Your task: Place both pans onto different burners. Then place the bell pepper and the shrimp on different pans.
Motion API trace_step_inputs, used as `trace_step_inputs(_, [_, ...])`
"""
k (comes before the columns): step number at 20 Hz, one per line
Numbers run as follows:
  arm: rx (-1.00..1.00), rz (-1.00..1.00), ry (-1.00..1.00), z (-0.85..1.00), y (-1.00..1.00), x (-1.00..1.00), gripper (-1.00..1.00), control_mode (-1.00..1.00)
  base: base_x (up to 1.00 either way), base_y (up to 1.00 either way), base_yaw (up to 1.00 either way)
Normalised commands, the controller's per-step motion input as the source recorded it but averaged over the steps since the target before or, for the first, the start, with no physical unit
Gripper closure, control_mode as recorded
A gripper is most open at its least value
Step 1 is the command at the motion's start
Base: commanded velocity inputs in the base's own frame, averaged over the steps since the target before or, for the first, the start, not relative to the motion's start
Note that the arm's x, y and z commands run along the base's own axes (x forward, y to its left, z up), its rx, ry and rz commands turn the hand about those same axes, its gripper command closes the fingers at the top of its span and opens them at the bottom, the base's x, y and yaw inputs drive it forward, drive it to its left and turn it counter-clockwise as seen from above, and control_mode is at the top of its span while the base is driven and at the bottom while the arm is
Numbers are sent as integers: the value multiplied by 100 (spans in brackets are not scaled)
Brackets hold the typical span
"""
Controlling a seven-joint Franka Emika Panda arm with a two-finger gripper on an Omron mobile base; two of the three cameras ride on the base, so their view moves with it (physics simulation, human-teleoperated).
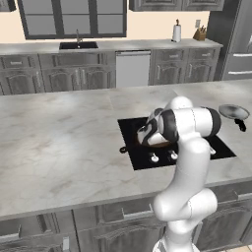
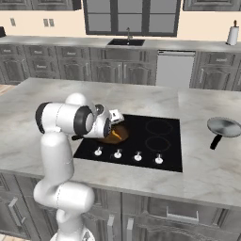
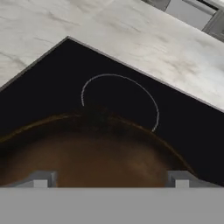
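Observation:
The dark cast-iron skillet [image 1: 156, 143] [image 2: 120, 137] [image 3: 96, 148] sits on the front-left part of the black cooktop [image 1: 142, 162] [image 2: 164, 160]. Its short handle [image 1: 123, 149] points left. A small orange piece [image 2: 116, 135] lies inside it; I cannot tell whether it is the shrimp or the bell pepper. My gripper [image 1: 145, 136] [image 2: 117, 123] [image 3: 111, 181] hangs just over the skillet, open, with nothing between its fingertips [image 3: 41, 179]. The silver steel pan [image 1: 234, 112] [image 2: 224, 127] rests on the marble counter right of the cooktop. An unoccupied burner ring [image 3: 120, 98] lies beyond the skillet.
Two more burner rings [image 2: 159, 126] are marked on the cooktop's right half. White knobs [image 2: 117, 154] line its front edge. The marble island [image 1: 59, 142] spreads wide to the left. A sink [image 1: 78, 45], paper towel roll [image 1: 176, 33] and knife block [image 1: 200, 34] stand on the back counter.

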Motion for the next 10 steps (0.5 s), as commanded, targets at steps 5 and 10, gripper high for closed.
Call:
trace_step_inputs(5, [4, -2, -20, 89, 0, 0, -100, -100, 0, 0, 0])
trace_step_inputs(10, [7, -4, -13, 77, 0, 0, -100, -100, 0, 0, 0])
